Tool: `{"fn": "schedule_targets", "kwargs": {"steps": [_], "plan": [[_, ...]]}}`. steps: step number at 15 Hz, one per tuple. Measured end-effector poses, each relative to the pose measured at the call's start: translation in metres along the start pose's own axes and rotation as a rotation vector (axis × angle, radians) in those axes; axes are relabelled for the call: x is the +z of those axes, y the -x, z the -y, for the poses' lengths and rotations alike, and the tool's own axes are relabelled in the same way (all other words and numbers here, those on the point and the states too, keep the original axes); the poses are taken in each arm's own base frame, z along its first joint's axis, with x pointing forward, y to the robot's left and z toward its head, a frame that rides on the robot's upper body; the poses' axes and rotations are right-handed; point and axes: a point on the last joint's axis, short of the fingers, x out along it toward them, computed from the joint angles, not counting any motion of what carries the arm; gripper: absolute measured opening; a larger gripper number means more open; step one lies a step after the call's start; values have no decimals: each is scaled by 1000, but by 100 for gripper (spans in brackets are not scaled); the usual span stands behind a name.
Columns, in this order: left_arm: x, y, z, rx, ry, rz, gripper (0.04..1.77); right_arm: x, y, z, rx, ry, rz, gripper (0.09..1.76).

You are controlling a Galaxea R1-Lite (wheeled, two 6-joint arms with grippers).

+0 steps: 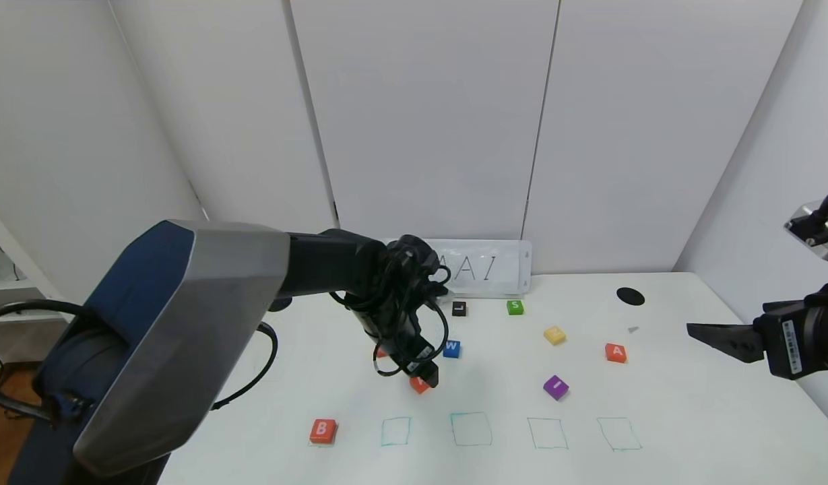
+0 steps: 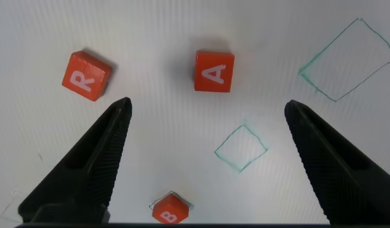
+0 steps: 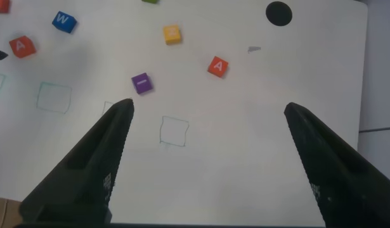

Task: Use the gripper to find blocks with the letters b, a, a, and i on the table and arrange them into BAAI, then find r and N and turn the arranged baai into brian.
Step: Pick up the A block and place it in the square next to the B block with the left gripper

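My left gripper (image 1: 428, 374) is open and hangs just above an orange-red A block (image 1: 418, 385). In the left wrist view this A (image 2: 214, 71) lies ahead of the open fingers (image 2: 207, 105), with the orange-red R block (image 2: 85, 75) beside it. R is mostly hidden behind the arm in the head view (image 1: 381, 351). The B block (image 1: 323, 430) sits in the leftmost green outline. A second A block (image 1: 615, 352) and the purple I block (image 1: 555, 386) lie to the right. My right gripper (image 1: 696, 331) is open and empty, parked over the white table's (image 1: 690, 417) right edge. I see no N block.
Several empty green outlines (image 1: 471, 429) run along the front in a row with B. Blue W (image 1: 452, 348), black L (image 1: 459, 308), green S (image 1: 515, 307) and a yellow block (image 1: 554, 335) lie mid-table. A lettered sign (image 1: 481, 268) stands at the back by a black spot (image 1: 630, 296).
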Motion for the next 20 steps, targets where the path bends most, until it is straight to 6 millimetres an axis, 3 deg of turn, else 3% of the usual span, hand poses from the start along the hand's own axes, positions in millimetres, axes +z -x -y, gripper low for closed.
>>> {"fn": "schedule_targets", "kwargs": {"steps": [13,20], "plan": [[2,-46,4,-7,-66,-51,172,-3,-3,-2,8,14,-13,171],[1,-54,2,-7,-59,-54,172,-3,-5,-3,12,16,-20,171]]}}
